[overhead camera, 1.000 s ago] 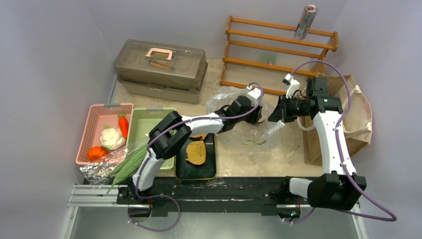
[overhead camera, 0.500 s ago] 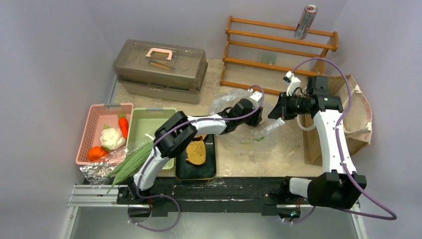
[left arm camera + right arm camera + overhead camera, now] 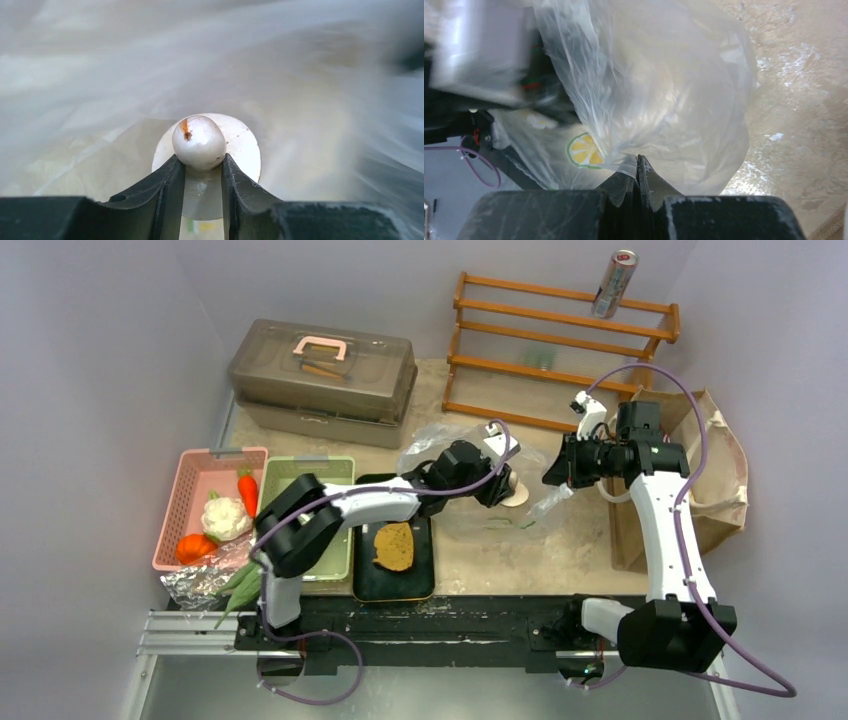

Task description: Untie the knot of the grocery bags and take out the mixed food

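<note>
Now your left jaws have just narrowed onto the mushroom (image 3: 199, 142), gripping its pale stem, and it is still inside the transparent plastic bag (image 3: 664, 85). Your right jaws stay clenched on the bag's edge, holding it above the bench (image 3: 570, 540). The mushroom looks ready to be drawn out.

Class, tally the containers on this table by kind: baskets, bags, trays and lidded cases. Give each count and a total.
Baskets: 2 (pink basket, green basket)
Bags: 2 (plastic bag, paper bag)
Trays: 1 (black tray)
Lidded cases: 1 (grey case)
Total: 6
</note>
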Robot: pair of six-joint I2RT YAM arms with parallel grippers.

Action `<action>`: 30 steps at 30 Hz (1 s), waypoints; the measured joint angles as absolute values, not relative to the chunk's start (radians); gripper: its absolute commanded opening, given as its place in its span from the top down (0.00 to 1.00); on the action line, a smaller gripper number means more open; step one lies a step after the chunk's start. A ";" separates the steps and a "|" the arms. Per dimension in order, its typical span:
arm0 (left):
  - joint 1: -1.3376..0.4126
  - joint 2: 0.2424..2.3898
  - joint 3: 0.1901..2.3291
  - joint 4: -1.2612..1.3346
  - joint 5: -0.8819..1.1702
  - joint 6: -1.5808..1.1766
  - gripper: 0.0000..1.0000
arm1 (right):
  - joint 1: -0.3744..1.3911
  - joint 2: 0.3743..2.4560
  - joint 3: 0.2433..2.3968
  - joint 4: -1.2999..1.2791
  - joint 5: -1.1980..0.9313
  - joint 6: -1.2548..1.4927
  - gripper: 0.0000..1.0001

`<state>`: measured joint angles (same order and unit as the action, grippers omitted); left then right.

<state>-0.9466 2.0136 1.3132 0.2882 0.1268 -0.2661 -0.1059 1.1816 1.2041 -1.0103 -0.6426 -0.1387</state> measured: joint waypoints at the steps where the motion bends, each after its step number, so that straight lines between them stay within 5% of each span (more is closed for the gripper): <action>1: -0.952 1.961 1.283 0.293 0.149 -0.247 0.87 | -0.106 1.182 1.203 -1.004 -0.636 -0.138 1.00; 16: -0.944 1.591 1.107 0.204 0.391 0.012 0.86 | -0.106 1.125 1.175 -0.926 -0.585 -0.147 1.00; 22: -0.879 1.435 1.291 -0.023 0.437 -0.001 0.85 | -0.106 1.151 1.166 -0.927 -0.590 -0.181 1.00; 30: -0.267 1.124 1.454 -0.392 0.445 0.073 0.87 | -0.106 1.173 1.166 -0.924 -0.595 -0.223 1.00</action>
<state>-0.2668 1.1244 1.4536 -0.3920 0.4446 0.0731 -0.1059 1.1728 1.1664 -0.9237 -0.5949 -0.2230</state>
